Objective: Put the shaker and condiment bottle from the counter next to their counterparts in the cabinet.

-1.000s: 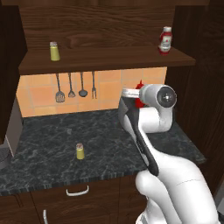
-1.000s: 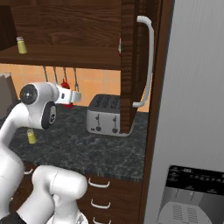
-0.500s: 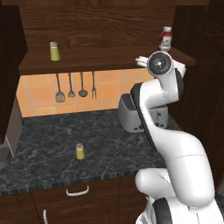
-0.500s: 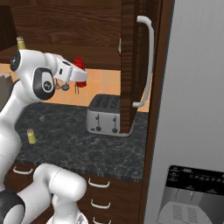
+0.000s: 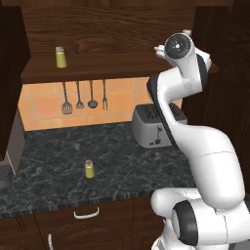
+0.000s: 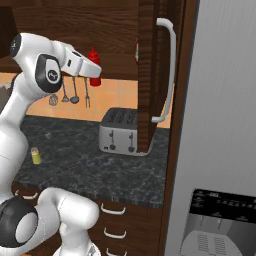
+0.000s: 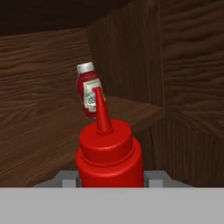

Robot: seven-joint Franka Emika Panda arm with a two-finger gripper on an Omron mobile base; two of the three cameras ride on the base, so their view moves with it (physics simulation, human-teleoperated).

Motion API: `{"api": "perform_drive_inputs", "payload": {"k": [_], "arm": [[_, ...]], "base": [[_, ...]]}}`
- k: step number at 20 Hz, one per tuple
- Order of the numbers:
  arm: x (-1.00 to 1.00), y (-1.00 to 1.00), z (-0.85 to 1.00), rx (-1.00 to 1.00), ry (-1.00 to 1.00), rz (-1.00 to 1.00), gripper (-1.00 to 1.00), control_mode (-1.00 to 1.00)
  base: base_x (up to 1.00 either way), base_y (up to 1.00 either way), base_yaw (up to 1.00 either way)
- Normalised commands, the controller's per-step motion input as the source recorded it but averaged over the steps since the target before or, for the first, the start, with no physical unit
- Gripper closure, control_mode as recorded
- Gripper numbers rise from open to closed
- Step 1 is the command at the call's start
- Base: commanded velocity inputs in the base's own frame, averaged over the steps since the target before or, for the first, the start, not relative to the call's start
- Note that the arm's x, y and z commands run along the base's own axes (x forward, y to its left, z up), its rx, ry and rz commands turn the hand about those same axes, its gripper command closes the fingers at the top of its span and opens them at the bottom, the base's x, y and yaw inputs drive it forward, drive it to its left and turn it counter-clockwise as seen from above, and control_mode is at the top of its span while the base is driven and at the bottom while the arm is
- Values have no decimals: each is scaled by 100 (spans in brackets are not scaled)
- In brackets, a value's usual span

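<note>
My gripper [image 6: 91, 70] is shut on the red condiment bottle [image 6: 94, 64], raised to the cabinet shelf [image 5: 102, 68] at its right end. In the hand view the condiment bottle [image 7: 109, 155] stands upright between the fingers [image 7: 69, 178], nozzle up. Beyond it, a labelled bottle [image 7: 89, 89] stands on the shelf plank [image 7: 135, 114] near the cabinet's back corner. One yellow-green shaker [image 5: 89, 169] stands on the dark counter [image 5: 49, 166], also visible in the right base view [image 6: 36, 156]. A second shaker [image 5: 60, 57] stands on the shelf's left part.
A silver toaster [image 5: 155, 126] sits on the counter under the shelf's right end. Kitchen utensils [image 5: 83, 95] hang on the tiled wall. The cabinet door [image 6: 149, 75] stands open with its long handle [image 6: 169, 70], and a grey fridge [image 6: 220, 125] fills the right side.
The arm has swung up from just above the counter to shelf height, carrying the red bottle into the cabinet's right end. The shaker on the counter has stayed put.
</note>
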Motion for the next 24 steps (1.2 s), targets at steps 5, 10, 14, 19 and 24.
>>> {"api": "perform_drive_inputs", "payload": {"k": [5,10,14,19,24], "arm": [[3,-4,16,0,0,0,100,-100],[5,-16,5,0,-1,0,100,-100],[13,-23,3,0,-3,0,100,-100],[42,0,-1,0,-4,0,100,-100],[8,-1,5,0,-1,0,100,-100]], "base": [[0,0,0],[0,0,0],[0,0,0],[0,0,0],[0,0,0]]}}
